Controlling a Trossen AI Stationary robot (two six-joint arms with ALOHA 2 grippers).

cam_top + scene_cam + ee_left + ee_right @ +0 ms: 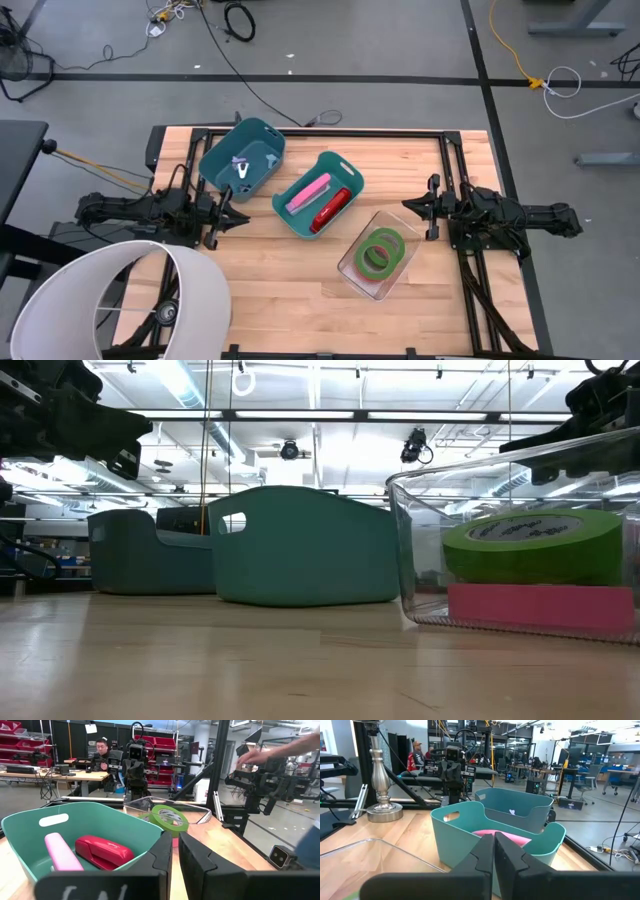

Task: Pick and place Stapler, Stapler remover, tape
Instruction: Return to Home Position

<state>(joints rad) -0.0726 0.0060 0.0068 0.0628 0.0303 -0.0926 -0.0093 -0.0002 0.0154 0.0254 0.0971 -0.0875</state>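
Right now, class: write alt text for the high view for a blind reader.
Three containers line a wooden table diagonally: a teal bin of staple removers, a second teal bin with a pink stapler and a red stapler, and a clear tub of green tape. The left gripper and right gripper wait at opposite sides.

On the worktop (280,270), three containers run in a diagonal from back left to front right. The left bin (213,163) holds the staple removers (241,168). The middle bin (330,158), just beside it, holds two staplers (308,193) side by side. The box (350,270) nearest the front holds the tape rolls (381,250), one stacked on the other. The left hand (236,207) sits just in front of the left bin, and the right hand (412,205) sits to the right of the middle bin.
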